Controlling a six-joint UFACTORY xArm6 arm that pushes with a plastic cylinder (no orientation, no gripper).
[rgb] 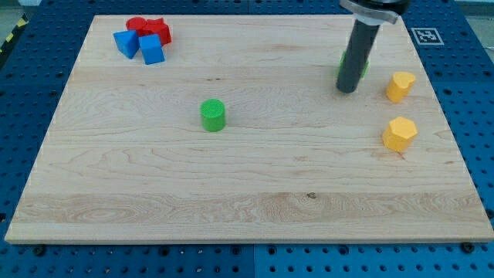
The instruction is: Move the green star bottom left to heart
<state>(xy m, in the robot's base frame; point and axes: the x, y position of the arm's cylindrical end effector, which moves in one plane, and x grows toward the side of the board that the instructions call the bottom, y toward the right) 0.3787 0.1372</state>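
The near strip of the wooden board, along the view's bottom edge, holds no blocks. Going farther in, a yellow block with a faceted outline sits near the board's right edge, about halfway up. Left of the middle stands a green cylinder, well apart from everything else.

Farther back on the right side, a yellow heart lies close to the right edge, above the other yellow block. Just to its left my tip rests on the board. The green star is right behind my rod; only slivers of green show on either side of it, so I cannot tell its shape for sure, nor whether my tip touches it. It sits near the heart, on the heart's upper left. I carry no gripper, only this bare rod, so nothing is grasped.

At the far left corner a red cylinder, a red block and two blue blocks huddle together, touching.
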